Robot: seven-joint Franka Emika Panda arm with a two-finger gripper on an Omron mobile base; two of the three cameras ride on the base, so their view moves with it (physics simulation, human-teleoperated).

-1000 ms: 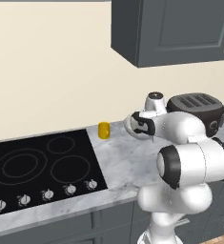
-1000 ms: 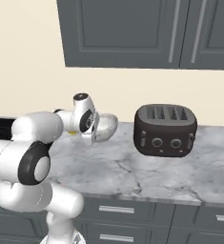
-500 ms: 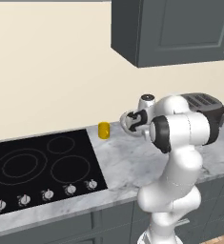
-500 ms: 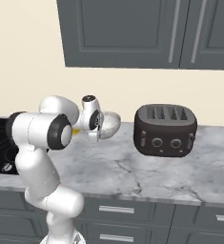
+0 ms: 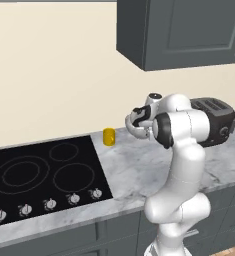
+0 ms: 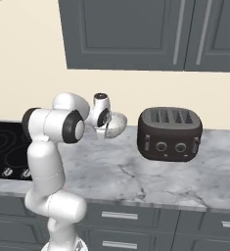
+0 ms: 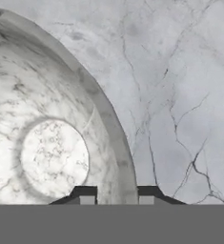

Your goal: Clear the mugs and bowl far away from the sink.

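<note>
In the hand view the gripper (image 7: 114, 194) sits at 6 o'clock, its two dark fingertips (image 7: 86, 193) standing one on each side of the rim of the marbled bowl (image 7: 51, 152): one tip inside the wall, the other outside, over the counter. The jaws are only a little way apart, with a sliver of space on either side of the rim, so whether they actually clamp it or merely bracket it cannot be told. The bowl's round, flat bottom lies toward 9 o'clock of the tips, and bare grey-veined countertop (image 7: 180, 95) spreads from 12 to 3 o'clock.

The left base view adds what the hand camera cannot: the gripper (image 5: 139, 120) with the bowl (image 5: 137, 129) tilted at the arm's end, low over the marble counter (image 5: 139, 170), the black stovetop (image 5: 44, 175) at 8 o'clock of it, and the yellow mug (image 5: 109, 136) standing by the wall just beyond the stovetop's corner, at 9 o'clock of the bowl.

The right base view shows the bowl (image 6: 114, 125) from its other side, and at 3 o'clock of it, apart, the dark toaster (image 6: 169, 133); behind, grey wall cabinets (image 6: 150, 34).
</note>
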